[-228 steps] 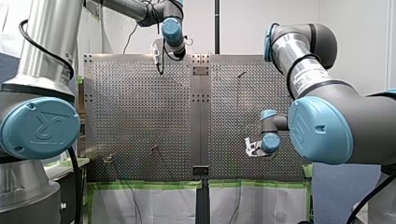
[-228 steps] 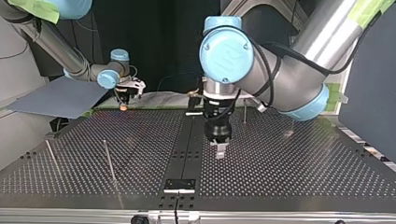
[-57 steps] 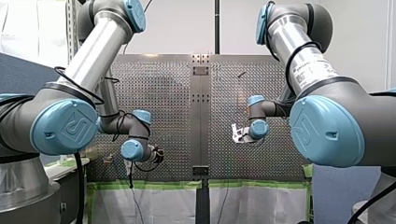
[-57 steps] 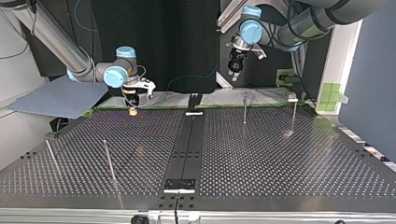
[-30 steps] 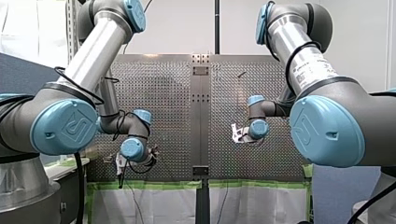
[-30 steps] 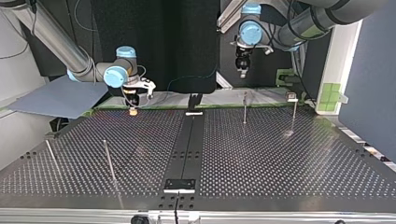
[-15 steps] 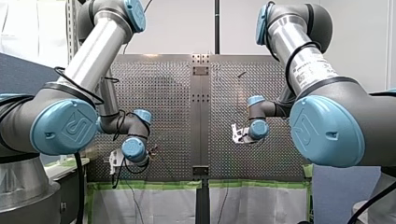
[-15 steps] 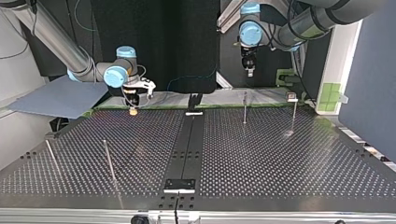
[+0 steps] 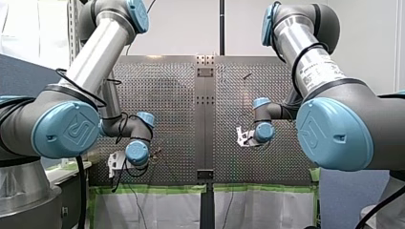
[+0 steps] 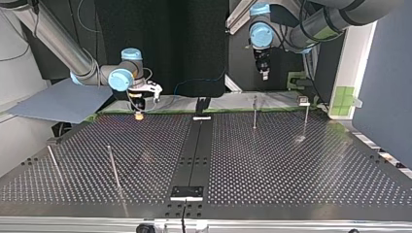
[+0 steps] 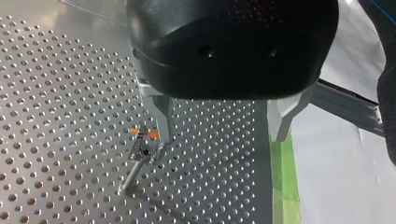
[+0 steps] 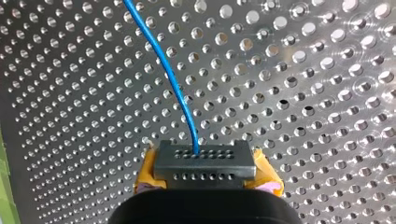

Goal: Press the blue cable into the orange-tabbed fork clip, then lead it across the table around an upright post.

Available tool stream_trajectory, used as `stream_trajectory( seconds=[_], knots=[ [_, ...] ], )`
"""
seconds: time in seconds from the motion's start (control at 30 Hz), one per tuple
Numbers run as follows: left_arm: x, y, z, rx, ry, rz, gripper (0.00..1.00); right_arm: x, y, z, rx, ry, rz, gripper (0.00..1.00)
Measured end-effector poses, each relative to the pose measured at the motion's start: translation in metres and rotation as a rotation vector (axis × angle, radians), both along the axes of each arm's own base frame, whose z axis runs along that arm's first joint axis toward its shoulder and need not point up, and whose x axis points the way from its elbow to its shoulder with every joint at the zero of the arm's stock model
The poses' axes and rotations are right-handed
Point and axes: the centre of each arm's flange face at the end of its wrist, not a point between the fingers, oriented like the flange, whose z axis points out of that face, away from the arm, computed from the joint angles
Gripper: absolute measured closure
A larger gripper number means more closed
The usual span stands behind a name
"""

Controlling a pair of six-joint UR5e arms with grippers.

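Blue cable: thin single strand, rising in gentle arc above perforated table, near end pinched in right gripper. Orange-tabbed fork clip: slim metal stem standing on table near green-taped edge, two orange tabs at fork tips, cable not yet in fork. Upright post: thin steel rod, seemingly plumb, right of centre strip in top view.

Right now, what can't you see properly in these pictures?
- The blue cable's near end: right wrist view, a black block covers that spot.
- The blue cable's far end: cut off by the right wrist view's edge.
- The fork clip: front view, my left end effector hides it.
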Motion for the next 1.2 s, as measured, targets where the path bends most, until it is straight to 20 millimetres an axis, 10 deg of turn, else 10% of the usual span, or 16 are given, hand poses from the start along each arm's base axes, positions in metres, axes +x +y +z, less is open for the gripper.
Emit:
stream_trajectory(
  seconds=[0.57,1.2],
  knots=[
    [0.002,-0.014,-0.001,-0.095,-0.005,-0.105,0.0,0.054,0.025,0.047,-0.073,0.005,0.103,1.0],
    [0.016,-0.033,0.005,-0.318,-0.107,-0.212,0.0,0.125,0.091,0.008,-0.05,0.104,0.158,1.0]
  ],
)
